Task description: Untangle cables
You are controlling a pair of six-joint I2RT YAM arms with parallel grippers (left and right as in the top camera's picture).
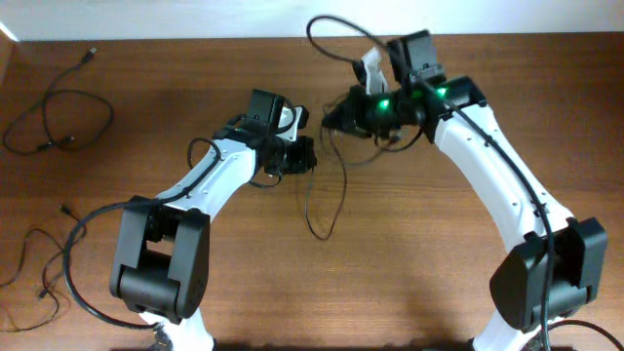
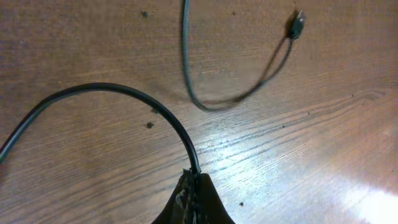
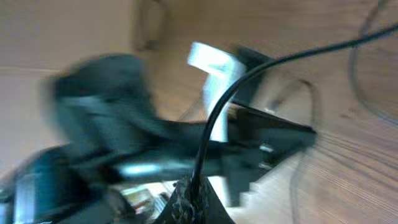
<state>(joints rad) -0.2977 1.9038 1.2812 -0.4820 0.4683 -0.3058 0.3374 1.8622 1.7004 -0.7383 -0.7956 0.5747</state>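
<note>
My left gripper (image 1: 308, 156) and right gripper (image 1: 331, 115) are close together at the table's middle, each shut on a black cable. In the left wrist view the shut fingers (image 2: 196, 186) pinch a cable (image 2: 124, 92) that arcs away to the left. A thinner strand (image 2: 205, 102) with a small plug (image 2: 297, 25) lies on the wood beyond. In the blurred right wrist view the shut fingers (image 3: 191, 193) pinch a cable (image 3: 249, 74) that runs up and to the right. In the overhead view a thin loop (image 1: 322, 219) hangs below the grippers, and another strand (image 1: 327, 27) arcs above the right gripper.
A looped black cable (image 1: 58, 117) with a plug (image 1: 90, 53) lies at the far left. Another thin cable (image 1: 39, 258) lies at the front left near the left arm's base. The left arm (image 3: 124, 143) fills much of the right wrist view.
</note>
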